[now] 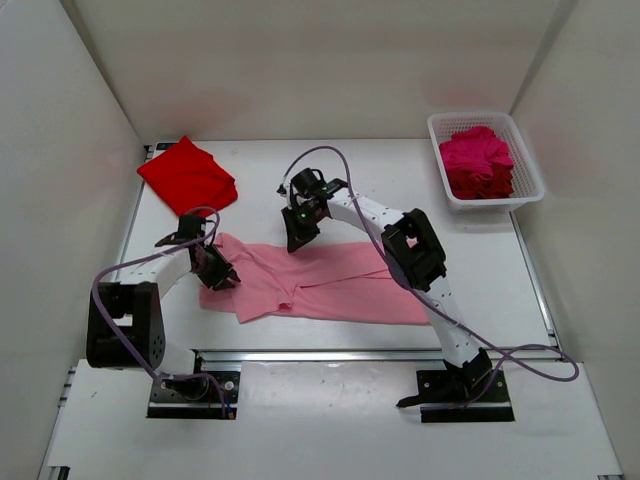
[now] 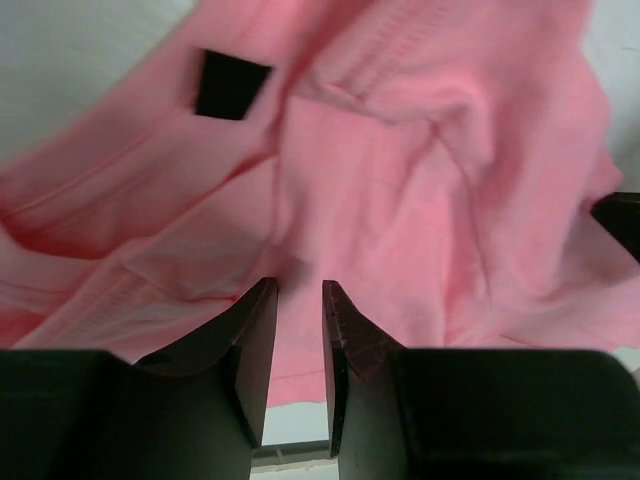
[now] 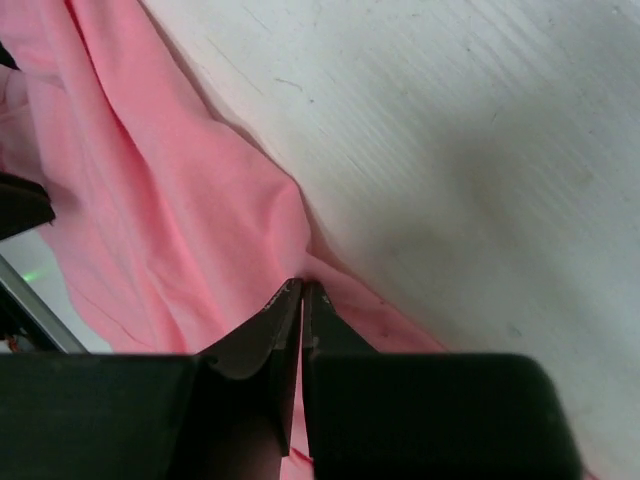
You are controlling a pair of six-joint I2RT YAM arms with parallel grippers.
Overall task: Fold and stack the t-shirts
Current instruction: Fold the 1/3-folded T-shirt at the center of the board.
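On the light pink t-shirt (image 1: 330,285), right fingers (image 3: 268,335) pinch its edge; left fingers (image 2: 255,345) stand slightly parted.

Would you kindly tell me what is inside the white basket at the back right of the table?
A crumpled magenta t-shirt lies on a dark red t-shirt in the white basket. The basket's floor beneath them is covered.
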